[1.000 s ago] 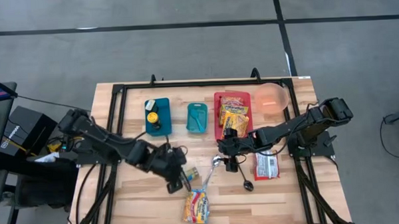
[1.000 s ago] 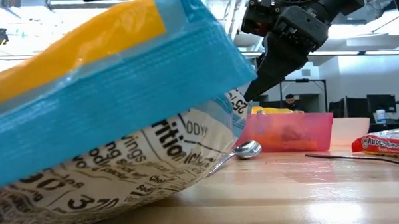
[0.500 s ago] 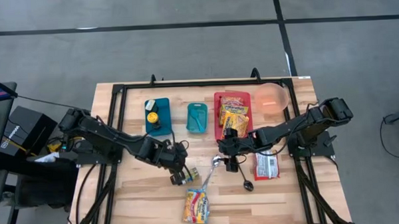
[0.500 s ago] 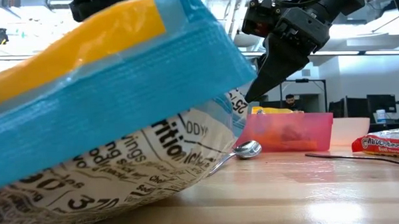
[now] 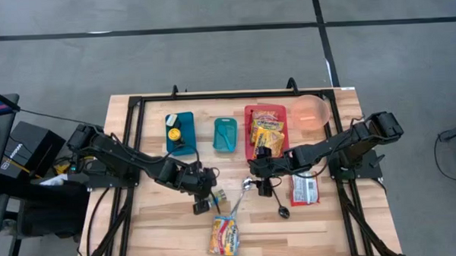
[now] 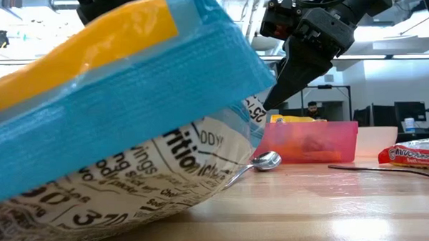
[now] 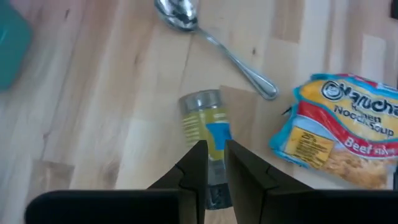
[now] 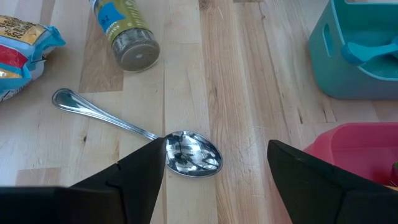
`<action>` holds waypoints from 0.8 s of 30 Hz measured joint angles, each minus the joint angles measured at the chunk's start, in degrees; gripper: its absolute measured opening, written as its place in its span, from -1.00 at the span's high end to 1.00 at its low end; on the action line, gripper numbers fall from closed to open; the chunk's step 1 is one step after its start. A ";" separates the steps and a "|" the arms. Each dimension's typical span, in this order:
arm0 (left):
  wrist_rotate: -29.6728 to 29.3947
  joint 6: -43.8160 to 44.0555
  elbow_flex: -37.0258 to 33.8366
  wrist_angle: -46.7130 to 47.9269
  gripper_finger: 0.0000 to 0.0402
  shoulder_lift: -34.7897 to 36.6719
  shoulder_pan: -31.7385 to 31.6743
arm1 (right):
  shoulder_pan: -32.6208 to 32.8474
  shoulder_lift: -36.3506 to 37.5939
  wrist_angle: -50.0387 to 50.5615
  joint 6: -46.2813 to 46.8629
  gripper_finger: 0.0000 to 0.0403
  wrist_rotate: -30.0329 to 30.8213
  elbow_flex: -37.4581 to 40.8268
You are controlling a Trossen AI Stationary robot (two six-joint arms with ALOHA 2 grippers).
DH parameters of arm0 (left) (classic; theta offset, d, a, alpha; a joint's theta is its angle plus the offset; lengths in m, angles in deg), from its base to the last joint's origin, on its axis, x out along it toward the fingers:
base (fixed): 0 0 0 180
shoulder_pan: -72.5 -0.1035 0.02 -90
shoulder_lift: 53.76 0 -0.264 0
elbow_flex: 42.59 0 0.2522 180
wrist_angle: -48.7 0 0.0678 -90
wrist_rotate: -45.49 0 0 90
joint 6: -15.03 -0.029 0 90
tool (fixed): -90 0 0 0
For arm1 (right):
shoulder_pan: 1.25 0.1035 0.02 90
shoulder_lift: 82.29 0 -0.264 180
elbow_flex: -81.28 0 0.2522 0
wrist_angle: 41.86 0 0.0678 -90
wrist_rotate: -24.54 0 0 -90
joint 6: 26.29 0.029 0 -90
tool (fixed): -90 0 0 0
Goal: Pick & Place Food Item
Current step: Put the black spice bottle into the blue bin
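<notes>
We count one wooden table [image 5: 140, 230], and on it three bins: a red bin [image 5: 252, 112] with yellow packets inside, a dark teal bin [image 5: 188, 122] holding a yellow-capped bottle, and a smaller teal bin [image 5: 225, 134] between them (a teal utensil lies in it, seen from the right wrist). One pink bowl [image 5: 311, 110] sits beside the red bin

Two ramen packets outside the bins: the blue-edged ramen pack [image 5: 226, 236] at the front edge reads "Maruchan Ramen Noodle Soup Beef" in the left wrist view, and its nutrition panel fills the low view; a red ramen pack [image 5: 305, 189] lies under the right arm, its label too small to read

Two spoons: a silver spoon [image 5: 241, 194] mid-table and a dark spoon [image 5: 279, 210] near the red ramen pack

One small spice jar [image 7: 206, 124] with a blue label and grey lid lies on its side just beside the silver spoon; label text unreadable

Left gripper [image 5: 202, 205] hovers right over the spice jar, fingers nearly together with only a thin gap, nothing between them. Right gripper [image 5: 259, 186] sits above the silver spoon's bowl, fingers spread wide, holding nothing
</notes>
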 joint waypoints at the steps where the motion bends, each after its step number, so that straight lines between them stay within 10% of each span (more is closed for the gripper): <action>1: 0.37 -0.15 0.01 -0.07 0.76 -0.01 0.00 | 0.00 0.00 0.00 0.00 -0.37 0.00 0.00; 8: 6.72 2.11 0.01 -0.07 0.65 0.01 -1.56 | 0.00 0.00 0.00 0.00 -0.37 0.00 0.00; 24: 6.98 2.14 0.10 -4.61 -0.41 -4.96 -0.37 | 0.00 0.00 0.02 0.00 -0.37 0.00 0.00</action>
